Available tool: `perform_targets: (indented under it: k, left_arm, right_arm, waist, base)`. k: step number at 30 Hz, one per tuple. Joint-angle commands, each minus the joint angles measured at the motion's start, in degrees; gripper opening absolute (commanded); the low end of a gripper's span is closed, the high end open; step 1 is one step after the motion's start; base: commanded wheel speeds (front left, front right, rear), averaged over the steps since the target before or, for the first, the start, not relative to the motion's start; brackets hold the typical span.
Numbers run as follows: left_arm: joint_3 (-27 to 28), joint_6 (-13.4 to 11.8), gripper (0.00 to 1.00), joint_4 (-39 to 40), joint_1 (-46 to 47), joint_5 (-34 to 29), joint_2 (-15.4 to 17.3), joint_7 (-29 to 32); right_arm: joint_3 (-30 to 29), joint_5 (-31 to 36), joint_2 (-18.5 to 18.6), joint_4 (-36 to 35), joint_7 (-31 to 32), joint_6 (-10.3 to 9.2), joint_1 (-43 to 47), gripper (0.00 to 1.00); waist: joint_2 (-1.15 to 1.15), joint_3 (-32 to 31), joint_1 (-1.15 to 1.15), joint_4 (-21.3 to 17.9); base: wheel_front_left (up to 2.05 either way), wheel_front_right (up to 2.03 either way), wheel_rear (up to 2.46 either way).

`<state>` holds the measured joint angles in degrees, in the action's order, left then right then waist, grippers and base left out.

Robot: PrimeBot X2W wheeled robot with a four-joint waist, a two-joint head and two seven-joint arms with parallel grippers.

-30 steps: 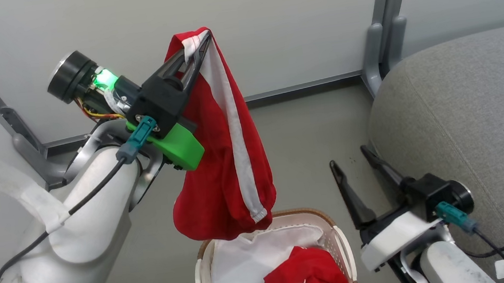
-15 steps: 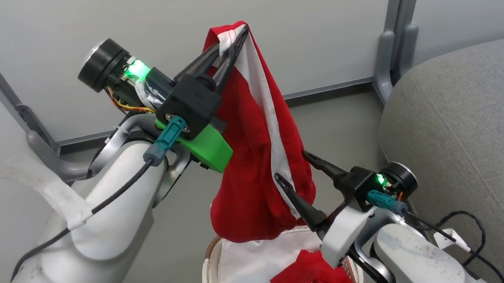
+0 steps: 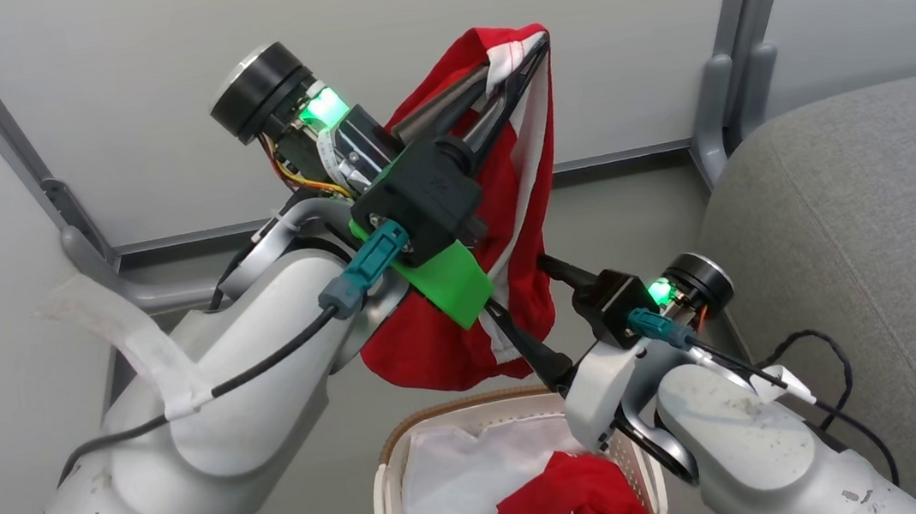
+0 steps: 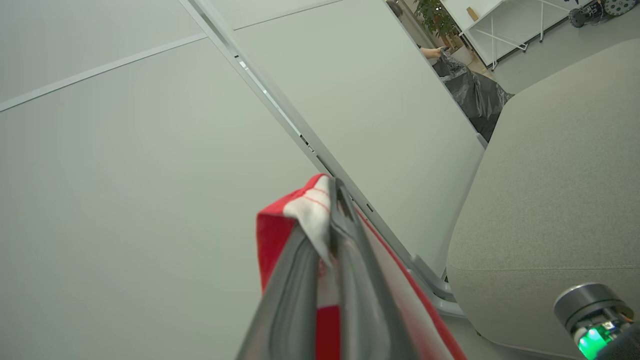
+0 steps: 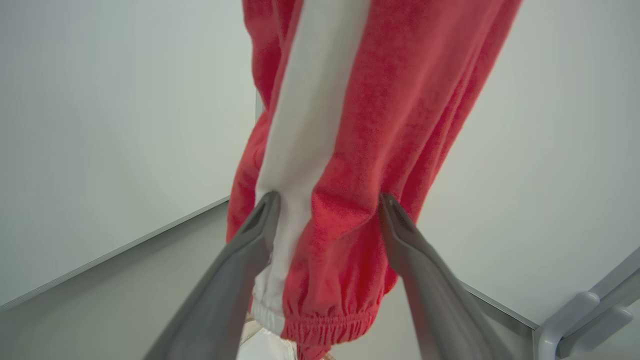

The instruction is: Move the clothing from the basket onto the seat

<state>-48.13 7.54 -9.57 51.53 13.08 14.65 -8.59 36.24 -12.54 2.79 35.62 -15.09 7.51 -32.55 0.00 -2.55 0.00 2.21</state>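
Closest to us, at the bottom of the head view, sits the basket [image 3: 383, 507], with its brown rim and a white liner [image 3: 459, 490] inside. A red bundle [image 3: 575, 494] with a small white tag lies in the liner, on the side near our right arm. Just above the basket, our right gripper [image 5: 329, 197] reaches up and over to the left, and its two dark fingers [image 5: 235, 270] are spread wide apart. The low end of a hanging red garment [image 5: 390, 115] sits between those fingers, just above its stretchy cuff. The fingertips touch the cloth on each side, but they do not squeeze it. A white stripe runs down the garment, right next to one finger. The garment hangs in the air over the basket and touches neither the basket nor the seat [image 3: 879, 243]. Higher up and farther away, our left gripper [image 4: 334, 190] holds the top of the garment. Its fingers are pressed together, and they pinch a white and red fold of cloth at their tips. A small green light glows on each wrist. The seat is off to our right, big, grey and soft, with a rounded edge. Behind it all, the grey floor [image 3: 632, 194] meets a pale wall [image 3: 439, 18] with grey posts [image 3: 733, 62].
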Motion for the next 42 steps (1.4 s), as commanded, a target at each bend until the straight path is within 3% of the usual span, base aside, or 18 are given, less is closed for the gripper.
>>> perform_targets:
  k: [1,4,5,6,7,9,10,24,27,35,42]
  left_arm:
    - [-0.07,-0.16,0.0,0.44,1.34,0.28,-0.3,0.22]
    - [-0.41,-0.16,0.0,1.12,1.5,0.48,-0.34,0.41]
    - [-0.48,-0.16,0.0,1.22,1.54,0.53,-0.38,0.46]
    - [-0.57,-0.16,0.0,1.34,1.56,0.61,-0.41,0.51]
    - [-0.63,-0.17,0.0,1.42,1.58,0.67,-0.41,0.54]
    - [-0.7,-0.28,0.0,1.7,1.54,0.91,-0.37,0.55]
    - [-0.6,-0.46,0.0,1.78,1.39,0.96,-0.23,0.51]
    - [4.63,-4.75,0.0,-2.53,-5.53,6.0,4.35,-1.31]
    - [6.27,-6.14,1.0,-4.41,-8.43,7.74,5.09,-2.85]
    - [10.36,-8.93,1.0,-8.33,-16.83,12.01,4.77,-6.16]
    - [13.24,-8.7,1.0,-9.91,-24.41,13.69,2.87,-6.65]
  right_arm:
    - [0.75,-0.48,0.18,0.47,-0.12,-0.04,-0.86,1.0]
    - [1.78,-1.15,0.22,1.21,-0.12,-0.04,-1.87,1.0]
    - [2.12,-1.4,0.21,1.43,-0.12,-0.04,-2.14,0.92]
    - [2.6,-1.63,0.19,1.73,-0.12,-0.04,-2.49,0.64]
    - [2.82,-1.75,0.18,1.96,-0.12,-0.04,-2.71,0.47]
    - [3.26,-2.07,0.22,2.47,-0.12,-0.04,-3.75,0.04]
    - [3.28,-2.11,0.22,2.5,-0.12,-0.04,-4.01,0.0]
    - [-1.85,0.33,0.21,-0.12,-0.12,-0.04,-2.97,0.0]
    - [-3.67,1.31,0.2,-1.13,-0.12,-0.04,-2.47,0.0]
    - [-8.41,3.93,0.21,-3.87,-0.12,-0.05,-1.76,0.0]
    - [-12.57,6.17,0.2,-5.35,-0.12,-0.05,-0.72,0.0]
  waist:
    - [0.0,0.03,0.0,0.14]
    - [0.0,0.08,0.0,0.41]
    - [0.0,0.1,0.0,0.5]
    - [0.0,0.12,0.0,0.62]
    - [0.0,0.13,0.0,0.69]
    - [0.0,0.22,0.0,0.9]
    - [0.0,0.28,0.0,1.0]
    - [0.0,1.46,0.0,0.11]
    - [0.0,1.79,0.0,-0.28]
    - [0.0,2.66,0.0,-1.39]
    - [0.0,3.15,0.0,-2.22]
  base:
    - [0.0,0.0,0.0]
    - [0.0,0.0,0.0]
    - [0.0,0.0,0.0]
    - [0.0,0.0,0.0]
    - [0.0,0.0,0.0]
    - [0.0,0.0,0.0]
    - [0.0,0.0,0.0]
    - [0.0,0.0,0.0]
    - [0.0,0.0,0.0]
    - [0.0,0.0,0.0]
    - [0.0,0.0,0.0]
